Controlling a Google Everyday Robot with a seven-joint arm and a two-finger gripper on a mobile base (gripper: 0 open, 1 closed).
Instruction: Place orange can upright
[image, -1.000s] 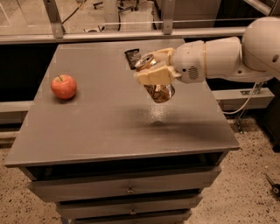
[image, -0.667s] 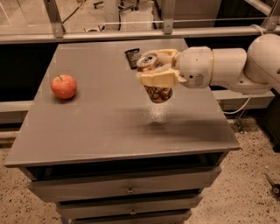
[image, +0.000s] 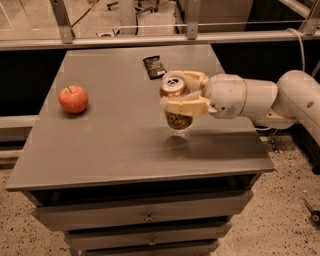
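The robot's gripper holds the orange can low over the grey surface, its two pale fingers clenched on the can's upper half, one on the near side and one on the far side. The silver pull-tab top shows just above the fingers and the can's base hangs below them, close over its own faint reflection; whether the base already touches the surface cannot be told.

Compared with a second ago, the arm has dropped and levelled out. The can, which then sat higher and leaned between slanted fingers, now stands close to vertical and nearer the surface. That suggests the placing step is well under way, with the turn to upright largely done and only the last bit of lowering and the release left.

The red apple rests well off to the side beyond the fingertips, and the small dark snack wrapper lies behind the far finger, a short way off; neither crowds the spot beneath the can.

The likely risk is letting go before the base sits flat, since a tall, light can could wobble or tip if the fingers brush it as they part.
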